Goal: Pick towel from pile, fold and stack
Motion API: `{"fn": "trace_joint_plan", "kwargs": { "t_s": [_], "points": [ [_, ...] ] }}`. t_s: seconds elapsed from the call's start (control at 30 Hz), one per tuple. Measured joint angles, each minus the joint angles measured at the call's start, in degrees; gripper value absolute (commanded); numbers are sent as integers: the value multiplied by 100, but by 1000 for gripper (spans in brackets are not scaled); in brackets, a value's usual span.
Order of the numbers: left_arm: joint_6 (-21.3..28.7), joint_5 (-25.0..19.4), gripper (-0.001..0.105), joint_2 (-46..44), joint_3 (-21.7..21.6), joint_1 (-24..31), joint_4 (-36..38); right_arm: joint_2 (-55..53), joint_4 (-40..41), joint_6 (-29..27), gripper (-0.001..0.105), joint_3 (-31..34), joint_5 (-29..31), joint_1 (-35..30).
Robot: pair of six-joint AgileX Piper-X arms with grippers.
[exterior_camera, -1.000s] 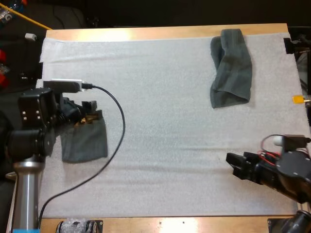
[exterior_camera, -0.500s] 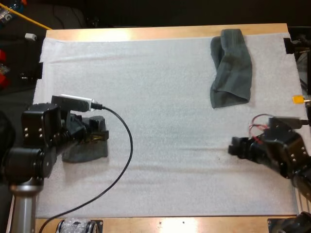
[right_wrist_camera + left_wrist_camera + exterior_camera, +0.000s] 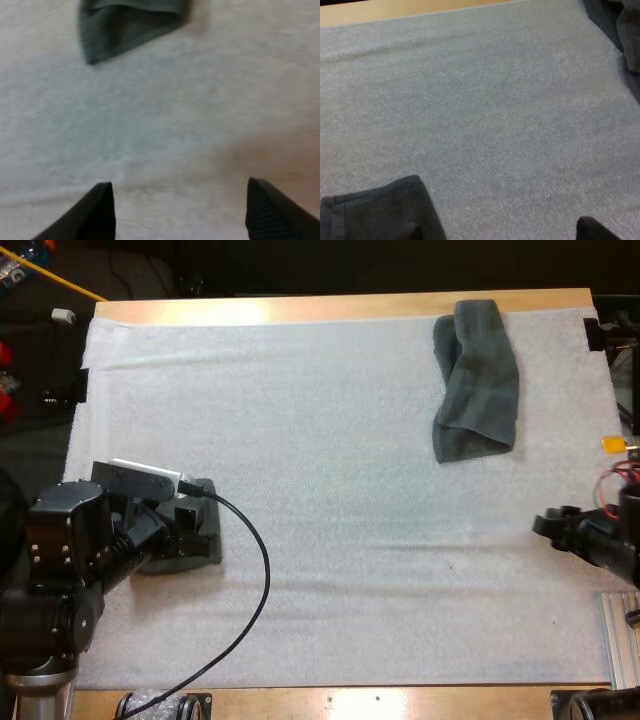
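In the high view, your left hand (image 3: 200,530) is high over the folded towel (image 3: 190,560) at the near left of the white mat (image 3: 330,460). The crumpled towel (image 3: 475,380) lies well apart, at the mat's far right by the tabletop's (image 3: 330,308) far edge. The right hand (image 3: 540,528) hovers over bare mat at the right edge.

In the left wrist view, the left hand's (image 3: 502,231) fingers stand wide apart with bare mat between them. The folded towel's (image 3: 375,212) corner lies beside one finger, not pinched.

In the right wrist view, the right hand (image 3: 185,210) is spread wide and empty, with the crumpled towel's (image 3: 130,25) lower tip ahead of it.

One towel looks folded and set down, so you seem to be between towels. Next you likely need to draw both hands back, leaving the crumpled towel where it lies.
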Motion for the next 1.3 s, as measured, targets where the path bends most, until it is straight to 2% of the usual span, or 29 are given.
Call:
{"fn": "trace_joint_plan", "kwargs": {
  "t_s": [0.17, 0.33, 0.43, 0.53, 0.67, 0.87, 1.1, 1.3],
  "points": [
    [0, 0, 59, 2, 0, 0, 99, -481, 374, -647, 55, 0, 19, -590],
    [14, 0, 59, -59, 12, 0, 300, -1008, 603, -1253, 55, 0, 491, -631],
    [18, 0, 59, -231, 117, 0, 306, -1330, 826, -1426, 55, -22, 739, -631],
    [102, 0, 59, -547, 310, 0, 301, -1663, 977, -1491, 55, -40, 815, -631],
    [182, 0, 59, -1183, 781, 0, 297, -2169, 1192, -1611, 55, -40, 833, -631],
    [186, 0, 59, -2391, 1323, 0, 338, -2854, 1536, -1542, 55, -40, 833, -631],
    [225, 0, 59, -3659, 1470, 0, 579, -3684, 1667, -1417, 55, -40, 833, -631],
    [369, 0, 59, -4381, 1470, 0, 1122, -4395, 1679, -1180, 55, -50, 833, -631]
  ]
}}
